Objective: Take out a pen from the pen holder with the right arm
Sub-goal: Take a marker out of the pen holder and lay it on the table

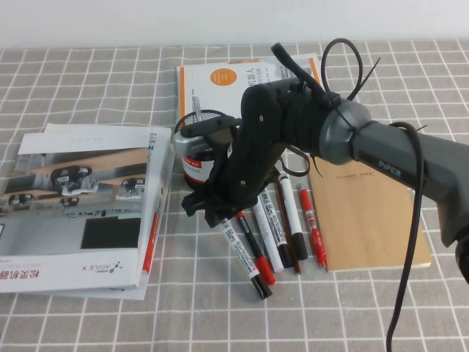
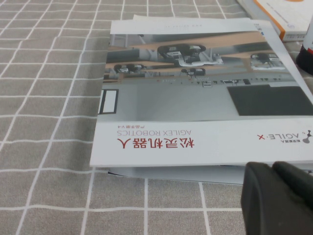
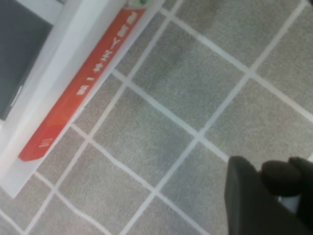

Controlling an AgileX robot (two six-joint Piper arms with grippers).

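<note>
- The AgileX brochure [image 1: 80, 213] is lying toward the table's left edge. The left gripper [image 2: 272, 170] is hanging low short of the brochure's near edge with its fingers pressed together. It is playing no part in the task and is best left parked.
- The mesh pen holder [image 1: 211, 119] is standing near the table's middle, toward the far edge, with a red-and-white label on it. One slim pen is sticking up from it.
- The right gripper [image 1: 209, 209] is hovering low over the cloth, on the near side of the holder. Its fingers are clamped on a pen [image 3: 281, 177], whose dark end is showing between them in the right wrist view.
- The pen looks to be clear of the holder, so the step in hand is probably setting it down. The arm should be lowering slowly and keeping the barrel flat and in line with the other pens. It should be opening only once the pen is resting on the cloth.
- The row of markers [image 1: 282, 235] is lying just right of the gripper, between it and the brown notebook [image 1: 370, 220]. The bare cloth between the brochure's red spine and this row is the place to be aiming for, so the pen is not rolling onto its neighbours.
</note>
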